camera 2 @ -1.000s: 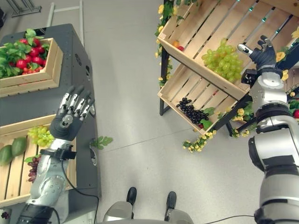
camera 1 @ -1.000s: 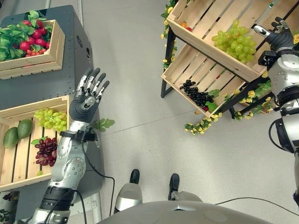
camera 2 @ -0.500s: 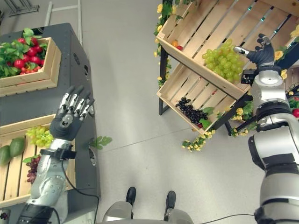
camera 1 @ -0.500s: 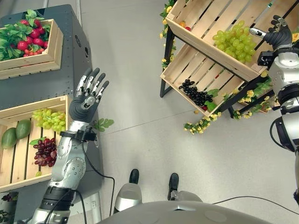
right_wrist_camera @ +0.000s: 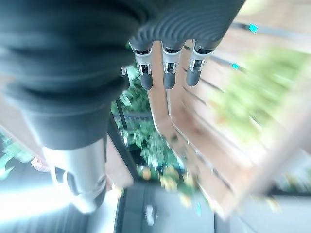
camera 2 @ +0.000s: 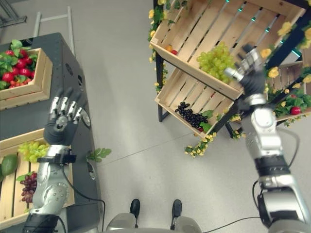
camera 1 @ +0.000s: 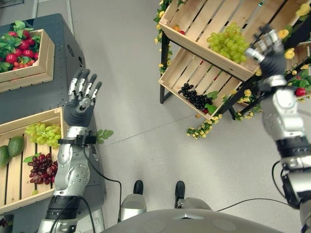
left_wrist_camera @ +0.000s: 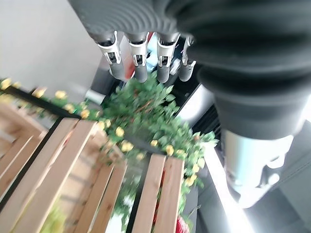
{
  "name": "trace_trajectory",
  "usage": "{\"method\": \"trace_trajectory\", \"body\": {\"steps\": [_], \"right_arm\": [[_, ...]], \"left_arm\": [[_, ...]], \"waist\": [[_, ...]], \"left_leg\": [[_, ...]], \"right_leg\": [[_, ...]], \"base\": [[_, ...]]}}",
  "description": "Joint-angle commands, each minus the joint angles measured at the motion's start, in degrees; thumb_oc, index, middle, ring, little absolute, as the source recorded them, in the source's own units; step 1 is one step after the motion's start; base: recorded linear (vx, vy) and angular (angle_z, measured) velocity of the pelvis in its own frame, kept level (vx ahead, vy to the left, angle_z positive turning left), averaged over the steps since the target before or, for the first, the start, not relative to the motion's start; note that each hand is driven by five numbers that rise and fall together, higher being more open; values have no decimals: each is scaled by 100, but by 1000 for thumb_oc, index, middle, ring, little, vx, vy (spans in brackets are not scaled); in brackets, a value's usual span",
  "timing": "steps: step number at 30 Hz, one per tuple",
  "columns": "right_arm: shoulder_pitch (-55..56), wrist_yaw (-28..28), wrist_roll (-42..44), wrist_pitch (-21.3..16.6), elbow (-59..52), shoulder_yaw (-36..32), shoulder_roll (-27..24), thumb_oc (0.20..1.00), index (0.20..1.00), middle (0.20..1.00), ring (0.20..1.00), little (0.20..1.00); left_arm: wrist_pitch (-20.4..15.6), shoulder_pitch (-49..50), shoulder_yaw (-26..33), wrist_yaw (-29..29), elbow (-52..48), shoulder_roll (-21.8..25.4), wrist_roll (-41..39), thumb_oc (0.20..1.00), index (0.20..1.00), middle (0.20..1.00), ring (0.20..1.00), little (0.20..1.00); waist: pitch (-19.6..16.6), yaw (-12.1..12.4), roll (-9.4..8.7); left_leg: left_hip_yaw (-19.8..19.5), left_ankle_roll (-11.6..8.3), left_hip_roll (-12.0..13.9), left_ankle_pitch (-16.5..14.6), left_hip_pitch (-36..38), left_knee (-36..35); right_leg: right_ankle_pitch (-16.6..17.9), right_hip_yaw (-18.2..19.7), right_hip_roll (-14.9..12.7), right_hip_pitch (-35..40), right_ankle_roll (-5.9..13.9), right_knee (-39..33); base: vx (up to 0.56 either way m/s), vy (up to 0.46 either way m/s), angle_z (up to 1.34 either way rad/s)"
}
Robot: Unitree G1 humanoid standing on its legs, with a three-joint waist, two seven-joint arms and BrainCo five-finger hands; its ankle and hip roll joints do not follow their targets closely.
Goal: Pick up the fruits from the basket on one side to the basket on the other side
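1. I see the green grapes (camera 1: 227,42) lying in the upper crate (camera 1: 204,22) of the stand on my right.
2. My right hand (camera 1: 268,51) is raised just beside that bunch, at the crate's front edge, fingers straight and spread, holding nothing.
3. Black grapes (camera 1: 194,97) lie in the lower crate (camera 1: 182,73).
4. My left hand (camera 1: 80,99) is held up, open and empty, over the dark table (camera 1: 43,94), near the left crate (camera 1: 19,170) with more green grapes (camera 1: 41,132).
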Motion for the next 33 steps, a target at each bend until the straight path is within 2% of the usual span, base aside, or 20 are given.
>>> {"method": "trace_trajectory", "body": {"steps": [1, 5, 8, 11, 12, 13, 14, 15, 16, 17, 19, 21, 22, 24, 25, 28, 30, 33], "right_arm": [[145, 424, -49, -255, -792, -88, 18, 1000, 1000, 1000, 1000, 1000], [420, 577, 1, -185, -1118, 71, 294, 1000, 1000, 1000, 1000, 1000], [507, 629, -115, -153, -1291, 104, 331, 1000, 1000, 1000, 1000, 1000], [529, 597, -271, -254, -1352, 146, 434, 1000, 1000, 1000, 1000, 1000], [605, 502, -536, -410, -1447, 153, 556, 1000, 1000, 1000, 1000, 1000], [614, 495, -546, -409, -1455, 149, 560, 1000, 1000, 1000, 1000, 1000], [700, 413, -811, -510, -1482, 115, 576, 1000, 1000, 1000, 1000, 1000], [781, 372, -970, -536, -1482, 70, 576, 1000, 1000, 1000, 1000, 1000], [947, 162, -1216, -658, -1553, -63, 597, 1000, 1000, 1000, 1000, 1000], [990, 138, -1256, -681, -1549, -114, 614, 1000, 1000, 1000, 1000, 1000], [1169, -137, -1543, -824, -1674, -268, 693, 1000, 1000, 1000, 1000, 1000], [1392, -343, -2000, -893, -1616, -286, 749, 1000, 1000, 1000, 1000, 1000], [1635, -874, -2894, -1001, -1548, -460, 714, 1000, 1000, 1000, 1000, 1000], [1771, -1066, -3171, -1023, -1456, -504, 735, 1000, 1000, 1000, 1000, 1000], [1894, -997, -3032, -1013, -1284, -487, 811, 1000, 1000, 1000, 1000, 1000], [2311, -892, -3119, -956, -1034, -488, 858, 1000, 1000, 1000, 1000, 1000], [2396, -853, -3129, -904, -962, -473, 881, 1000, 1000, 1000, 1000, 1000], [2415, -771, -3086, -878, -914, -368, 976, 1000, 1000, 1000, 1000, 1000]], "left_arm": [[-327, 171, 227, 192, 581, -37, 526, 1000, 1000, 1000, 1000, 1000], [-381, 217, 349, 580, 1246, -206, 808, 1000, 1000, 1000, 1000, 1000], [-411, 259, 408, 680, 1261, -252, 937, 1000, 1000, 1000, 1000, 1000], [-527, 301, 438, 754, 1150, -305, 1030, 1000, 1000, 1000, 1000, 1000], [-602, 290, 377, 830, 1146, -318, 1195, 1000, 1000, 1000, 1000, 1000], [-602, 290, 368, 840, 1142, -318, 1204, 1000, 1000, 1000, 1000, 1000], [-652, 319, 321, 902, 1110, -295, 1429, 1000, 1000, 1000, 1000, 1000], [-672, 338, 293, 902, 1087, -290, 1526, 1000, 1000, 1000, 1000, 1000], [-728, 273, 167, 1025, 1028, -259, 1836, 1000, 1000, 1000, 1000, 1000], [-727, 262, 110, 1010, 1027, -261, 1865, 1000, 1000, 1000, 1000, 1000], [-800, 91, 5, 1048, 1141, -232, 1916, 1000, 1000, 1000, 1000, 1000], [-827, 140, -102, 1016, 1063, -198, 2092, 1000, 1000, 1000, 1000, 1000], [-892, 153, -159, 1107, 1073, -180, 2233, 1000, 1000, 1000, 1000, 1000], [-935, 132, -232, 1153, 1040, -150, 2399, 1000, 1000, 1000, 1000, 1000], [-927, 160, -301, 1181, 1019, -130, 2517, 1000, 1000, 1000, 1000, 1000], [-925, 174, -367, 1164, 939, -57, 2749, 1000, 1000, 1000, 1000, 1000], [-891, 155, -344, 1219, 865, 41, 2840, 1000, 1000, 1000, 1000, 1000], [-865, 223, -315, 1111, 766, 47, 2672, 1000, 1000, 1000, 1000, 1000]], "waist": [[-582, -77, -183], [-631, -62, -139], [-637, -53, -122], [-594, 20, -86], [-509, 152, -12], [-514, 131, -15], [-472, 212, 39], [-456, 239, 57], [-341, 244, 98], [-328, 190, 77], [-312, -55, -10], [-334, -66, -19], [-359, -86, -30], [-381, -121, -17], [-443, -185, 18], [-596, -249, 121], [-610, -270, 49], [-620, -259, 41]], "left_leg": [[-19, -12, -197, 24, -75, 142], [-120, -54, -203, 25, -104, 327], [-189, -84, -203, 34, -157, 418], [-325, -127, -206, 49, -272, 635], [-466, -194, -238, 177, -421, 698], [-494, -196, -244, 178, -435, 710], [-625, -234, -275, 283, -536, 696], [-697, -253, -308, 257, -556, 682], [-501, -303, -311, 403, -822, 962], [-324, -344, -267, 389, -912, 1109], [769, -298, 211, 217, -995, 1798], [719, -296, 139, -52, -822, 2023], [665, -291, 101, -227, -655, 2063], [698, -288, 175, -328, -506, 1990], [753, -290, 264, -462, -292, 1766], [674, -193, 233, -409, -32, 957], [550, -90, 75, -434, 0, 837], [505, 114, -133, -438, 105, 566]], "right_leg": [[-326, -4, -149, 275, 188, 82], [-376, -96, -158, 362, 147, 117], [-388, -162, -160, 383, 131, 127], [-392, -247, -174, 412, 112, 128], [-395, -359, -185, 413, 98, 127], [-399, -387, -188, 417, 97, 126], [-412, -483, -200, 430, 100, 116], [-475, -562, -209, 487, 98, 98], [-422, -810, -299, 464, 115, 126], [-441, -901, -354, 445, 126, 119], [-379, -1245, -552, 297, 136, 185], [-341, -1339, -614, 278, 101, 176], [-342, -1496, -664, 341, 86, 216], [-353, -1645, -701, 366, 97, 272], [-401, -1794, -709, 403, 103, 325], [-435, -1972, -656, 393, 131, 446], [-373, -1993, -758, 374, 174, 567], [-332, -2027, -923, 251, 263, 795]], "base": [[3, -27, 9], [-23, -51, 16], [-35, -47, 19], [-58, -64, 24], [-89, -57, 17], [-106, -37, 21], [-24, -40, 47], [-159, -44, 62], [-131, -36, 84], [-259, -18, 122], [-231, -47, 162], [-117, -3, 88], [-56, 44, 57], [-45, 76, 81], [-48, 117, 109], [-8, 149, 96], [45, 135, 73], [-18, 242, 26]]}}
